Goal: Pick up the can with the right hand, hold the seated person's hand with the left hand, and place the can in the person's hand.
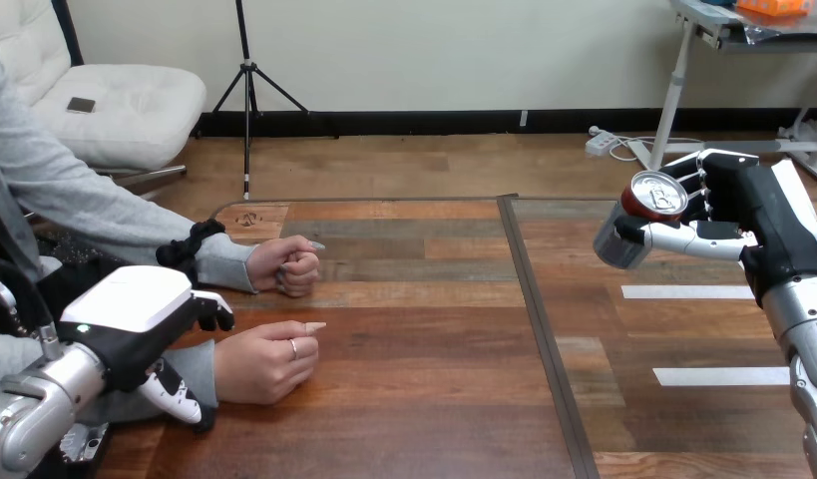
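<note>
A silver can point(633, 222) with a red rim is up off the table at the right, tilted so its top faces me. My right hand point(735, 212) is shut on it, thumb across its side and fingers behind it. At the lower left my left hand point(135, 309) straddles the wrist of the person's nearer hand point(269, 359), which rests loosely closed on the table. Its fingers point(216, 311) curl over the far side of the wrist and the thumb point(177, 395) lies across the grey sleeve. The person's farther hand point(294, 264) is a fist on the table.
A dark strip point(539, 319) divides the wooden table point(424, 399) from front to back. Two white tape strips point(688, 292) point(721, 376) lie on the right half, below the can. The can is well to the right of the person's hands.
</note>
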